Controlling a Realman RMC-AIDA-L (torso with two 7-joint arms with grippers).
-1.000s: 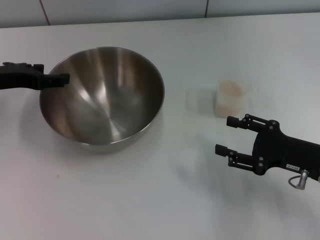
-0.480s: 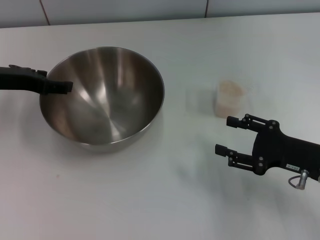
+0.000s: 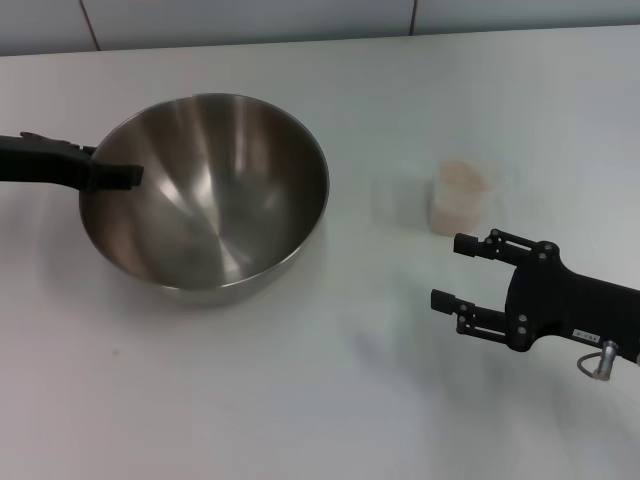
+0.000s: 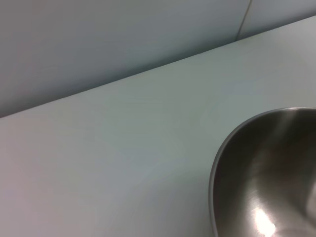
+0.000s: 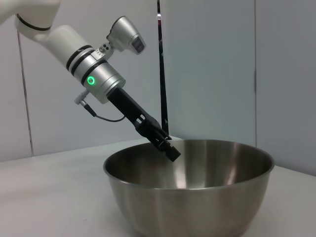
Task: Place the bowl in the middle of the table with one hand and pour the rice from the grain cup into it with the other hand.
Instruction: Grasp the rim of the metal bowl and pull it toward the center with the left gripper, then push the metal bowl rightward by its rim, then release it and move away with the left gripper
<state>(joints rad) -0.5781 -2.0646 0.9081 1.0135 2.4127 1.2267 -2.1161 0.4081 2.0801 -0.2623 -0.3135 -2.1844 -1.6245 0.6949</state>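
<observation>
The steel bowl (image 3: 205, 190) stands on the white table (image 3: 300, 400), left of the middle. My left gripper (image 3: 122, 176) reaches in from the left and lies over the bowl's left rim. The right wrist view shows its tip (image 5: 167, 144) at the rim, slanting down into the bowl (image 5: 192, 192). The left wrist view shows mostly bare table and wall, with part of the bowl. The clear grain cup (image 3: 458, 198) stands upright to the right of the bowl, with pale rice (image 3: 461, 175) in it. My right gripper (image 3: 447, 270) is open and empty, hovering just in front of the cup and apart from it.
A grey wall (image 3: 250, 20) runs behind the table's far edge. The left arm (image 5: 94, 74) slopes down over the table to the bowl. Bare tabletop lies between bowl and cup and along the front.
My left gripper has dropped and moved a little right, from above the bowl's left rim onto it. The bowl, the cup and my right gripper have not moved.
</observation>
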